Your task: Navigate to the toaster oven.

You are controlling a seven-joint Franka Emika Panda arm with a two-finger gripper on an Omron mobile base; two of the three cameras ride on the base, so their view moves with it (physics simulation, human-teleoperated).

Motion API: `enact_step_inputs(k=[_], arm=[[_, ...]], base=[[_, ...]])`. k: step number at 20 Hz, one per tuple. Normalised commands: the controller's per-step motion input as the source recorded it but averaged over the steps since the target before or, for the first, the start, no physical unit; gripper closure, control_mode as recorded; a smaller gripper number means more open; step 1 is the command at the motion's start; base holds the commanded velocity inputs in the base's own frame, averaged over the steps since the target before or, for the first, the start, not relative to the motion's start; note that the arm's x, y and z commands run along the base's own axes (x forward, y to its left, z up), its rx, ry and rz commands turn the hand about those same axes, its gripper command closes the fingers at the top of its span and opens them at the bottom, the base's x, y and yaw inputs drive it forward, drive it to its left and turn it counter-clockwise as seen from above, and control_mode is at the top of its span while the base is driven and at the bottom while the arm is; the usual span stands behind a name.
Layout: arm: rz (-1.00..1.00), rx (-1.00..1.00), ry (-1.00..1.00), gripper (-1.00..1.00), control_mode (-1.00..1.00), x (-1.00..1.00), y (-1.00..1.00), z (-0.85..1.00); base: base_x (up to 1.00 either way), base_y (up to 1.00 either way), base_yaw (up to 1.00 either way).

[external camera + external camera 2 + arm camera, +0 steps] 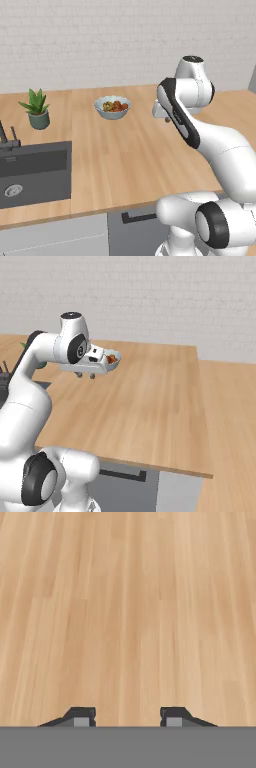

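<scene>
Toaster oven or not, edge-cropped grey sliver (pixel 253 79) unclear.

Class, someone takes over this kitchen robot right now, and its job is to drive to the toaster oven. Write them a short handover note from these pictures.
Gripper: open, holding nothing, hanging above the bare wooden counter.
Toaster oven: not at this stretch of counter.
Here instead: a bowl of fruit, a potted plant and a dark sink to the left. The counter ends on the right.
Done: nothing to confirm from here.
Left: drive the base until the toaster oven is in front, probably with the arm kept as it is.
</scene>
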Motion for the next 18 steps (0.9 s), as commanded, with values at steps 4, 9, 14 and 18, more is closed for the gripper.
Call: enact_step_inputs(k=[4,9,14,18], arm=[[0.0,0.0,0.0,-1.0,1.0,0.0,0.0,0.0],[0.0,0.0,0.0,-1.0,1.0,0.0,0.0,0.0],[0.0,0.0,0.0,-1.0,1.0,0.0,0.0,0.0],[0.0,0.0,0.0,-1.0,1.0,0.0,0.0,0.0]], base=[[-0.1,0.0,0.0],[-0.41,0.1,-0.27],[-0.41,0.19,-0.71],[-0.02,0.29,-0.86]])
